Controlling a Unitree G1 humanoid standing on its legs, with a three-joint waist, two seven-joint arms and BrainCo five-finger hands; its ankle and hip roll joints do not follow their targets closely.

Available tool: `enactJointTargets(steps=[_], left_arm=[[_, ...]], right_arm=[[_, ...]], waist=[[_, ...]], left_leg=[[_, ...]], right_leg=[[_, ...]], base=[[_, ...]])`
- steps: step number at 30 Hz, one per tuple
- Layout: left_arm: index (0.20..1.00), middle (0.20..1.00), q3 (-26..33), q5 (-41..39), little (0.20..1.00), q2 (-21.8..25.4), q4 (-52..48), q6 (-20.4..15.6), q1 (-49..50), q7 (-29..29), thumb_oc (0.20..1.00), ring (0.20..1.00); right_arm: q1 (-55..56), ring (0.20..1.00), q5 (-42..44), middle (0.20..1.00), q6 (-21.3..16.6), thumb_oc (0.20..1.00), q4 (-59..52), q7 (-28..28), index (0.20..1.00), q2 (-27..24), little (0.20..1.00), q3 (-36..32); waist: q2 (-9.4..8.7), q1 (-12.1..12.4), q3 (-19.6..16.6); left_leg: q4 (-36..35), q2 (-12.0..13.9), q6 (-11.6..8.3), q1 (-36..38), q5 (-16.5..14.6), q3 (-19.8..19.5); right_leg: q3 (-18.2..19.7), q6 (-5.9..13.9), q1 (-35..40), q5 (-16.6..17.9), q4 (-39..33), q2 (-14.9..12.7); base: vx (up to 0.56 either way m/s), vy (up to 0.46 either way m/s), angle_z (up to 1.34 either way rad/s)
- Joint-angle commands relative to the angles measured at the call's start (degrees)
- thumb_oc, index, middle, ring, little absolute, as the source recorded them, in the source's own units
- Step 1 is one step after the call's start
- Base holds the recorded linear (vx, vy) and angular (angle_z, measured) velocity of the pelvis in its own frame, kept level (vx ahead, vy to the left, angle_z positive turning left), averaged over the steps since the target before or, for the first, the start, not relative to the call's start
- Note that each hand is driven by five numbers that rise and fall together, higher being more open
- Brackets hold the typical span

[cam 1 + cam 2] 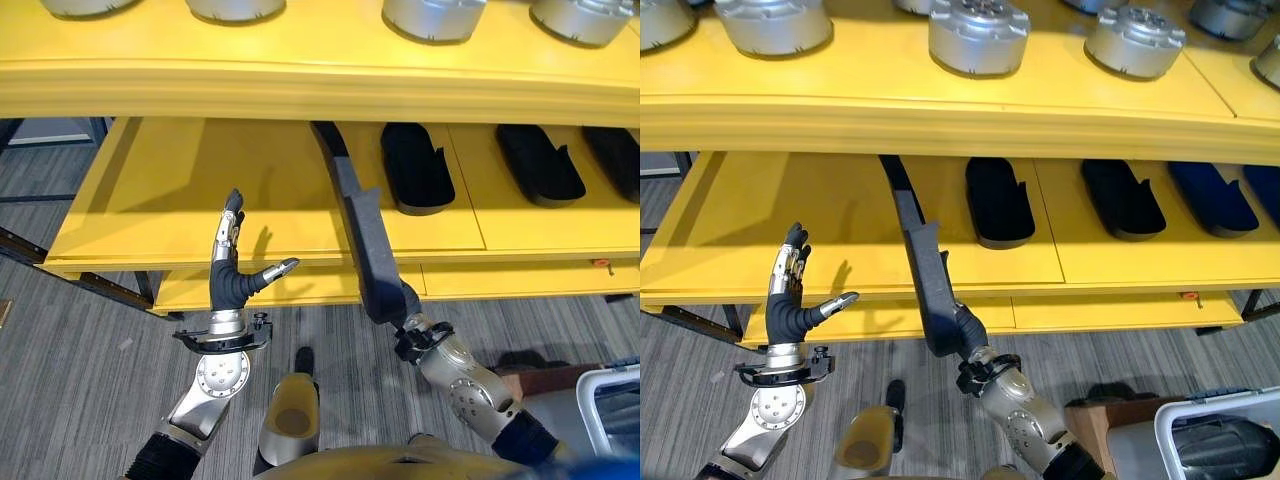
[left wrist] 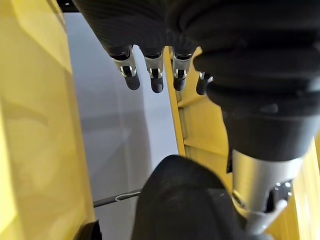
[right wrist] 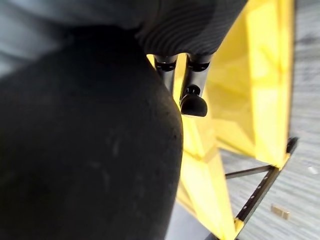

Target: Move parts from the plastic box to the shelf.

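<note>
My right hand (image 1: pixel 412 318) is shut on the lower end of a long black part (image 1: pixel 360 225), which slants up and away. The part's far tip reaches in over the middle board (image 1: pixel 200 200) of the yellow shelf (image 1: pixel 300 75). In the right wrist view the black part (image 3: pixel 85 140) lies against the palm, with the fingers (image 3: pixel 192 97) past its edge. My left hand (image 1: pixel 232 262) stands upright and open in front of the shelf's edge, left of the part, holding nothing. The plastic box (image 1: pixel 1240 412) sits on the floor at the lower right with a dark part (image 1: pixel 1215 445) inside.
Four dark parts (image 1: pixel 415 165) (image 1: pixel 540 160) (image 1: pixel 615 160) lie side by side on the middle board, right of the held one. Several round silver parts (image 1: pixel 975 35) stand on the top board. A brown carton (image 1: pixel 1102 415) rests beside the plastic box.
</note>
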Motion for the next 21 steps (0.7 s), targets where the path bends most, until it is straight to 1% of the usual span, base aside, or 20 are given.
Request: enactJointTargets(steps=[1,2,3,4,5,6,8,9,10,12,13,14,15,17,19,21], left_arm=[[1.0,1.0,2.1,0.0,1.0,-0.8,-3.0,-3.7,0.5,-1.5,1.0,1.0],[1.0,1.0,2.1,0.1,1.0,-1.3,-3.4,-3.1,0.4,-1.9,1.0,1.0],[1.0,1.0,1.8,3.4,1.0,-1.8,-3.5,-2.1,0.6,0.0,1.0,1.0],[1.0,1.0,1.6,4.1,1.0,-1.9,-3.4,-1.9,0.6,1.2,1.0,1.0],[1.0,1.0,1.5,3.4,1.0,-1.7,-3.1,-1.6,0.3,2.5,1.0,1.0],[1.0,1.0,1.5,3.2,1.0,-1.7,-3.0,-1.3,0.2,2.7,1.0,1.0],[1.0,1.0,1.5,2.9,1.0,-1.3,-2.8,0.8,-0.4,3.3,1.0,1.0],[1.0,1.0,1.3,2.4,1.0,-1.4,-2.6,1.5,-0.5,3.2,1.0,1.0],[1.0,1.0,1.0,1.9,1.0,-1.7,-2.2,1.9,-0.2,3.4,1.0,1.0],[1.0,1.0,0.2,3.3,1.0,-2.9,-1.0,0.7,0.5,6.9,1.0,1.0],[1.0,1.0,0.0,3.0,1.0,-3.3,-0.9,0.2,0.6,7.5,1.0,1.0],[1.0,1.0,-1.0,1.8,1.0,-4.8,-1.5,-0.6,1.3,7.3,1.0,1.0],[1.0,1.0,-1.8,1.9,1.0,-5.9,-2.1,-0.3,1.7,6.3,1.0,1.0],[1.0,1.0,-2.1,1.6,1.0,-6.4,-2.5,0.2,2.0,5.3,1.0,1.0],[1.0,1.0,-2.5,2.0,1.0,-6.6,-2.5,0.2,2.1,5.2,1.0,1.0],[1.0,1.0,-2.9,2.4,1.0,-6.2,-2.9,1.2,2.3,6.0,1.0,1.0]], right_arm=[[-2.4,0.2,-3.1,0.2,-1.3,0.2,-4.6,1.8,0.2,0.6,0.2,-0.4],[-2.4,0.2,-4.5,0.2,-0.6,0.2,-4.3,1.3,0.2,0.7,0.2,-0.3],[-2.2,0.2,-7.2,0.2,0.4,0.2,-4.3,0.6,0.2,0.6,0.2,-0.2],[-2.4,0.2,-8.1,0.2,0.3,0.2,-4.2,0.9,0.2,0.4,0.2,-0.2],[-2.8,0.2,-8.0,0.2,0.2,0.2,-4.4,1.3,0.2,-0.3,0.2,-0.1],[-2.8,0.2,-7.8,0.2,0.2,0.2,-4.5,1.4,0.2,-0.5,0.2,0.0],[-2.3,0.2,-6.4,0.2,0.1,0.2,-5.1,0.9,0.2,-1.7,0.2,0.1],[-1.9,0.2,-6.2,0.2,-0.1,0.2,-5.3,1.3,0.2,-2.2,0.2,-0.2],[-1.3,0.2,-5.8,0.2,-0.4,0.2,-5.6,2.0,0.2,-2.8,0.2,-0.7],[0.1,0.2,-5.1,0.2,-0.2,0.2,-6.0,3.6,0.2,-3.8,0.2,-1.8],[0.4,0.2,-5.0,0.2,-0.2,0.2,-5.9,4.0,0.2,-3.9,0.2,-2.2],[2.6,0.2,-5.1,0.2,-0.3,0.2,-6.1,5.1,0.2,-3.8,0.2,-3.6],[5.1,0.2,-5.7,0.2,0.0,0.2,-6.8,4.7,0.2,-3.2,0.2,-4.4],[6.0,0.2,-6.0,0.2,0.0,0.2,-6.4,5.3,0.2,-2.8,0.2,-4.6],[6.2,0.2,-5.9,0.2,-0.4,0.2,-5.7,5.6,0.2,-2.7,0.2,-4.3],[5.7,0.2,-5.5,0.2,-1.5,0.2,-4.4,5.9,0.2,-2.5,0.2,-3.8]], waist=[[1.89,1.2,-1.7],[2.06,1.4,-1.8],[2.15,2.0,-1.8],[2.18,2.2,-1.9],[2.29,1.8,-1.9],[2.31,1.7,-1.9],[1.93,0.0,-1.8],[1.77,-0.8,-1.9],[1.6,-1.5,-2.1],[1.23,-2.8,-2.7],[0.83,-3.2,-2.8],[0.5,-5.7,-3.8],[0.38,-7.2,-4.8],[0.31,-7.3,-5.5],[0.4,-7.2,-5.8],[0.81,-7.1,-5.9]], left_leg=[[-2.1,0.3,1.62,9.0,-4.1,4.0],[-2.3,-0.2,2.05,9.8,-4.6,4.5],[-3.6,-0.7,2.33,11.8,-5.0,6.9],[-4.3,-0.9,2.37,12.5,-5.0,7.9],[-5.4,-0.9,2.4,13.1,-4.8,8.4],[-5.6,-1.0,2.41,13.2,-4.8,8.4],[-7.6,-2.1,2.51,14.0,-4.5,6.8],[-8.9,-2.9,2.37,14.5,-4.2,6.0],[-10.6,-3.8,2.18,15.1,-3.6,5.4],[-13.4,-5.3,1.81,16.1,-2.6,4.1],[-13.8,-6.0,2.12,15.6,-1.5,4.1],[-15.9,-7.7,2.81,15.7,-1.1,-0.8],[-16.4,-8.3,3.27,15.1,-0.7,-3.8],[-16.6,-8.5,3.1,15.1,-0.6,-4.0],[-16.5,-8.6,3.0,15.0,-0.6,-3.9],[-16.3,-8.6,3.01,14.7,-0.6,-3.8]], right_leg=[[0.1,0.9,-4.1,7.5,-0.9,1.6],[-1.2,1.06,-4.7,8.7,0.4,1.0],[-5.8,1.92,-6.2,12.2,3.0,-0.9],[-7.2,2.17,-6.7,13.3,4.1,-1.7],[-7.2,1.88,-7.4,12.6,5.3,-0.6],[-6.8,1.77,-7.6,12.2,5.5,-0.1],[-3.6,0.94,-9.1,9.0,4.2,5.5],[-2.4,0.27,-9.2,7.7,2.2,8.4],[-1.3,-0.27,-9.4,7.1,0.1,10.9],[0.8,-0.75,-10.0,8.1,-4.4,14.4],[1.2,-1.5,-10.6,9.3,-5.8,14.9],[10.5,-2.19,-11.0,10.6,-9.9,17.8],[15.9,-2.42,-11.0,10.7,-10.3,18.5],[15.6,-2.33,-9.9,10.5,-11.0,18.3],[15.3,-2.29,-9.4,10.4,-11.4,18.1],[15.1,-2.52,-8.9,9.7,-11.1,18.1]], base=[[0.02,0.248,-0.06],[0.01,0.307,-0.31],[0.0,0.295,-0.48],[-0.02,0.239,-0.6],[-0.03,0.1,-0.84],[-0.02,0.085,-0.97],[0.03,0.047,-0.52],[0.07,0.038,0.25],[0.09,0.047,0.42],[0.07,0.046,0.36],[0.13,0.004,0.19],[0.17,-0.045,0.42],[0.24,-0.061,0.97],[0.13,-0.061,1.22],[0.08,-0.046,0.33],[0.1,-0.075,0.12]])
